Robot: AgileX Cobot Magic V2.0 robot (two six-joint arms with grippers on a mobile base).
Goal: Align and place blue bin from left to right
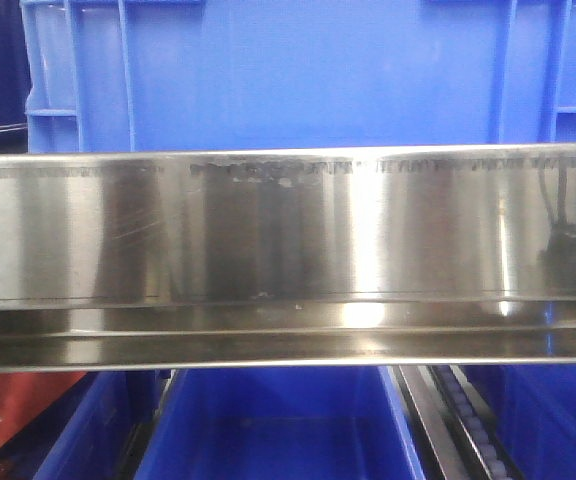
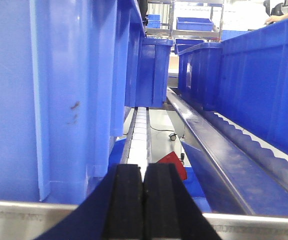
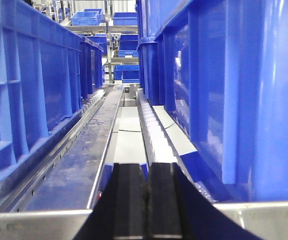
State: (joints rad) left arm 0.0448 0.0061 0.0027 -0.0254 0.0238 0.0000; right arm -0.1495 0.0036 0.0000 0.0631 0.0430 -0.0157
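Both tools closed, empty: blue bin [image 2: 49, 100] at left tool's [image 2: 144, 200] 10 o'clock, at right tool's [image 3: 146, 200] 2 o'clock; long axis runs away.

1. Steel front rail [image 1: 288, 240] of a rack, brushed and shiny, spanning the whole front view.
2. Blue bin [image 1: 298, 75] standing directly behind and above the rail.
3. White roller track [image 2: 138, 132] running back beside the bin's wall.
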